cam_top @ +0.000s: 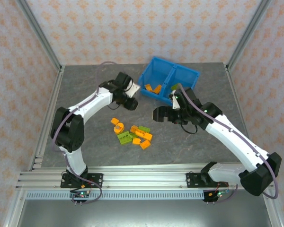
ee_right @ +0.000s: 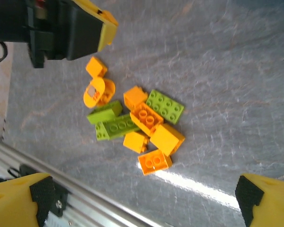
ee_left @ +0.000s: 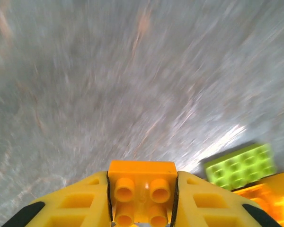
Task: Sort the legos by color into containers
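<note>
My left gripper (ee_left: 142, 198) is shut on an orange lego (ee_left: 142, 171), studs facing the camera, held above the blurred grey table. In the top view the left gripper (cam_top: 129, 102) hangs between the lego pile (cam_top: 132, 133) and the blue bin (cam_top: 162, 62). Orange pieces (cam_top: 154, 88) lie in the bin's left container, and something green (cam_top: 175, 87) in its right container. My right gripper (cam_top: 157, 114) is open and holds nothing, to the right of and above the pile. Orange and green legos (ee_right: 139, 123) lie clustered on the table in the right wrist view.
A green flat brick (ee_left: 240, 165) and another orange one (ee_left: 270, 196) lie below the left gripper. The left arm's wrist (ee_right: 66, 28) sits at the top left of the right wrist view. An aluminium rail (cam_top: 146, 178) runs along the near table edge.
</note>
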### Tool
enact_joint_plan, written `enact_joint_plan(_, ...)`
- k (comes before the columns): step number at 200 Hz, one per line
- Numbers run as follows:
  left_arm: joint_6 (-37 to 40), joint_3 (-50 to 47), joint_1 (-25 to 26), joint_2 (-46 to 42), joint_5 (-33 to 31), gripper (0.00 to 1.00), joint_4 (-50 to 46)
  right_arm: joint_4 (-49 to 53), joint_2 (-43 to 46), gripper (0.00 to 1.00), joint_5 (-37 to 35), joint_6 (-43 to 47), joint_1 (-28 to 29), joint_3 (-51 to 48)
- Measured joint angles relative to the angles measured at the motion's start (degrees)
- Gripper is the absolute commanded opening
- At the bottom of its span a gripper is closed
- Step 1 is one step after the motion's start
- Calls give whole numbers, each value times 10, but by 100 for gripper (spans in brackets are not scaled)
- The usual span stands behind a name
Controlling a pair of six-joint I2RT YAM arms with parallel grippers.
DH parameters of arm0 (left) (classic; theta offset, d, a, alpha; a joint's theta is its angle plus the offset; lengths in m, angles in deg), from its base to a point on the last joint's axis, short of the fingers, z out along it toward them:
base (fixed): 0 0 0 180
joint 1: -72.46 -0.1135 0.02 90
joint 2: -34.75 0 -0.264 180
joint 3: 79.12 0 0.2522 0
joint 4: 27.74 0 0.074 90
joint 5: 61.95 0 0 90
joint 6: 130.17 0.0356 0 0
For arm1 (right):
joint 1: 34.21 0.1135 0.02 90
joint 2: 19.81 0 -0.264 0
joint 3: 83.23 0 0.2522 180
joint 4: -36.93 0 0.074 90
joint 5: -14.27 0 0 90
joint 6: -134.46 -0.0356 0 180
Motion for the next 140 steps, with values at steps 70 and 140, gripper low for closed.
enact_joint_plan(70,-75,430,46,233,-80,27,44,-36,58,100,-77,-47,0,0)
enact_joint_plan(140,-147,648,41,479,-117,50,17,-34,101,99,-107,-57,0,-3)
